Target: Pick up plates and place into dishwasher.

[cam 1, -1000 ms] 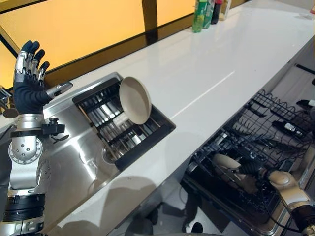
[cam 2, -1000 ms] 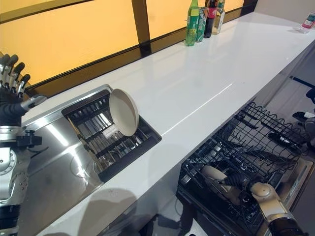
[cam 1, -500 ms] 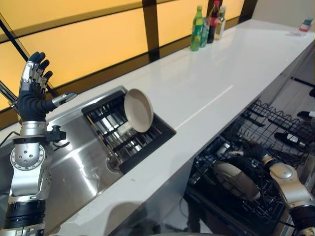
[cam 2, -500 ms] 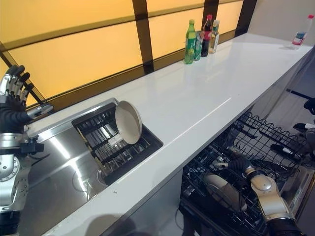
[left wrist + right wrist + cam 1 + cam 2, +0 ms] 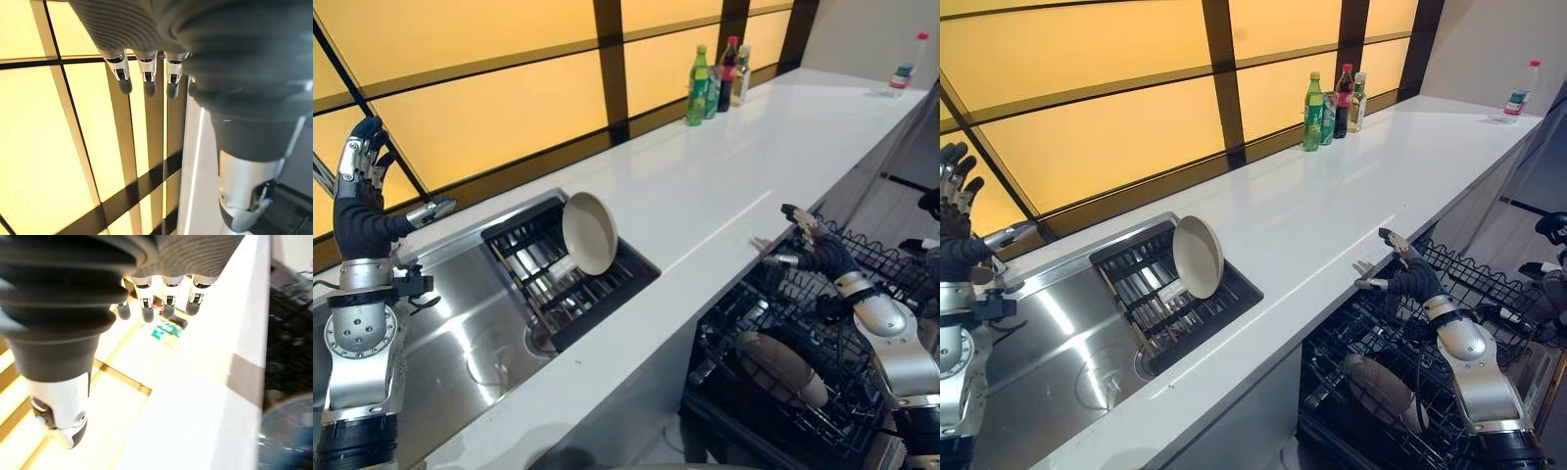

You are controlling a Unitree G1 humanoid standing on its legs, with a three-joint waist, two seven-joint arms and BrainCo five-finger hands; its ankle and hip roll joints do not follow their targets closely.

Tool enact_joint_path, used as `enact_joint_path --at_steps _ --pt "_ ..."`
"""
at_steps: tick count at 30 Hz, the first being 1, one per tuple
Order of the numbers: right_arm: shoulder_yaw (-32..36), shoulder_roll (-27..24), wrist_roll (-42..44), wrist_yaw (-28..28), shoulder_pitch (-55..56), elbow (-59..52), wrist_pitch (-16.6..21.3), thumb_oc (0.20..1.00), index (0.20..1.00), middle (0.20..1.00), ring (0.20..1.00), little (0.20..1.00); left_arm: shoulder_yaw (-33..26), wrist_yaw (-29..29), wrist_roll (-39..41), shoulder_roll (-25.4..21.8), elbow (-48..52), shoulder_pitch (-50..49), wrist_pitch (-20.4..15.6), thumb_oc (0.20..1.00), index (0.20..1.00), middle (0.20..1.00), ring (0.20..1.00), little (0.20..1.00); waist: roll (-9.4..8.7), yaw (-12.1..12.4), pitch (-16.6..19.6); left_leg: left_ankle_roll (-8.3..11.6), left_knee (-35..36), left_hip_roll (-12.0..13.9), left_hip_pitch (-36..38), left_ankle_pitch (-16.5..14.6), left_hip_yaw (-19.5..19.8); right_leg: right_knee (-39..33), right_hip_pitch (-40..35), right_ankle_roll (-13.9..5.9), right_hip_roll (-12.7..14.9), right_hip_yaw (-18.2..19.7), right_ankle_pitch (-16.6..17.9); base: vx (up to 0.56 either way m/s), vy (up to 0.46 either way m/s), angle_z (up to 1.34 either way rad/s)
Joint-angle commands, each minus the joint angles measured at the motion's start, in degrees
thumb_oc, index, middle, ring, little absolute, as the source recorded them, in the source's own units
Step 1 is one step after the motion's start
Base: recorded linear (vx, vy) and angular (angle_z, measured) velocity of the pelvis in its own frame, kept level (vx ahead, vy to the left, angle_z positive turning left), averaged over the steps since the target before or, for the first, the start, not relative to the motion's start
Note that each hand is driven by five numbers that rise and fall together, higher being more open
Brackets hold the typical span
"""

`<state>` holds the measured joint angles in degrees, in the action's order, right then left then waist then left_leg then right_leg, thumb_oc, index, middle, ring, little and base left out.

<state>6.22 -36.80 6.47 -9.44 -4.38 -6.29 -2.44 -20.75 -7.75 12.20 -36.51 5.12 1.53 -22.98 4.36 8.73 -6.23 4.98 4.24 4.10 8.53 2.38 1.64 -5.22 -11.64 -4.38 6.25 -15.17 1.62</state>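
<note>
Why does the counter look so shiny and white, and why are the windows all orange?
In the left eye view the counter is glossy and throws back the light; the windows glow orange from behind. In the right wrist view the counter's glare washes out the bottles past the right hand, which look blurred.

A plate (image 5: 588, 232) stands on edge in the rack (image 5: 570, 265) in the sink (image 5: 460, 333), right of the left hand (image 5: 360, 201). Another plate (image 5: 781, 367) lies in the dishwasher (image 5: 822, 343) below the right hand's (image 5: 813, 253) fingers. Bottles (image 5: 717, 78) stand behind on the counter (image 5: 705, 196).
</note>
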Motion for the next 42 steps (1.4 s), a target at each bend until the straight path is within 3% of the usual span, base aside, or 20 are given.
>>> enact_joint_path --at_steps 1,4,6,10,14,19,32,42 --pt "-0.2 -2.3 5.9 2.4 -6.6 -5.7 4.7 1.000 1.000 1.000 1.000 1.000 -2.4 -5.3 -10.4 -4.8 -3.4 -0.8 -4.0 1.000 1.000 1.000 1.000 1.000 -1.65 -0.6 1.9 4.18 -4.8 3.3 -6.6 4.5 -1.2 5.3 0.2 2.49 -0.1 1.0 -6.0 -0.08 -0.034 -0.03" --pt "-1.6 -1.0 9.9 4.9 -8.4 -6.9 6.7 1.000 1.000 1.000 1.000 1.000 -1.4 -8.6 -17.3 -7.1 -6.2 -1.6 -5.4 1.000 1.000 1.000 1.000 1.000 -1.45 -0.3 1.1 4.11 -9.9 2.2 -8.8 5.1 0.8 5.2 0.6 3.02 -0.3 1.9 -5.6 -0.06 0.005 -0.07" --pt "-3.1 0.2 9.9 4.9 -9.2 -7.2 8.0 1.000 1.000 1.000 1.000 1.000 -0.7 -10.9 -22.7 -8.3 -7.7 -2.3 -6.7 1.000 1.000 1.000 1.000 1.000 -1.11 -0.2 1.1 3.70 -9.5 1.8 -8.8 4.4 1.5 5.2 0.7 2.88 -0.3 2.3 -5.5 -0.02 0.092 -0.13" --pt "-6.3 1.9 10.0 5.1 -9.5 -7.8 8.9 1.000 1.000 1.000 1.000 1.000 2.5 -12.7 -32.8 -12.8 -7.7 -2.4 -5.9 1.000 1.000 1.000 1.000 1.000 -0.59 -0.4 1.8 2.99 -6.4 1.3 -7.4 2.5 0.4 5.5 0.7 2.02 0.4 2.8 -5.7 0.03 0.150 -0.15" --pt "-7.7 0.5 11.9 6.1 -9.8 -7.8 8.9 1.000 1.000 1.000 1.000 1.000 7.7 -11.5 -35.7 -18.5 -10.0 0.6 -7.0 1.000 1.000 1.000 1.000 1.000 -0.72 -0.9 2.7 2.49 -5.2 0.4 -6.3 0.4 -1.1 5.3 0.2 0.78 1.9 2.5 -5.4 0.12 0.157 -0.03" --pt "-8.2 -0.9 12.8 7.3 -8.8 -7.6 7.8 1.000 1.000 1.000 1.000 1.000 12.6 -11.6 -36.4 -22.2 -11.6 3.6 -7.9 1.000 1.000 1.000 1.000 1.000 -0.50 -1.5 3.8 1.26 -3.6 -1.0 -4.7 -0.6 -1.6 5.6 0.7 -0.88 3.7 2.2 -5.0 0.17 0.180 0.02" --pt "-4.7 -3.7 15.1 7.9 -4.2 -8.5 5.8 1.000 1.000 1.000 1.000 1.000 18.4 -17.0 -43.2 -24.0 -11.4 7.0 -7.0 1.000 1.000 1.000 1.000 1.000 -1.28 -3.8 1.4 -2.02 -3.8 -2.8 -5.4 -2.5 -2.8 9.0 6.0 -3.96 7.5 3.2 -3.9 0.13 0.115 0.01" --pt "-3.6 -3.8 15.7 8.2 -1.2 -8.2 5.8 1.000 1.000 1.000 1.000 1.000 20.1 -24.1 -51.8 -23.5 -11.9 8.2 -2.7 1.000 1.000 1.000 1.000 1.000 -0.94 -5.2 -0.1 -3.32 -4.9 -3.9 -6.1 -3.3 -3.5 9.8 7.3 -5.36 9.6 4.3 -3.1 0.10 0.054 -0.01"
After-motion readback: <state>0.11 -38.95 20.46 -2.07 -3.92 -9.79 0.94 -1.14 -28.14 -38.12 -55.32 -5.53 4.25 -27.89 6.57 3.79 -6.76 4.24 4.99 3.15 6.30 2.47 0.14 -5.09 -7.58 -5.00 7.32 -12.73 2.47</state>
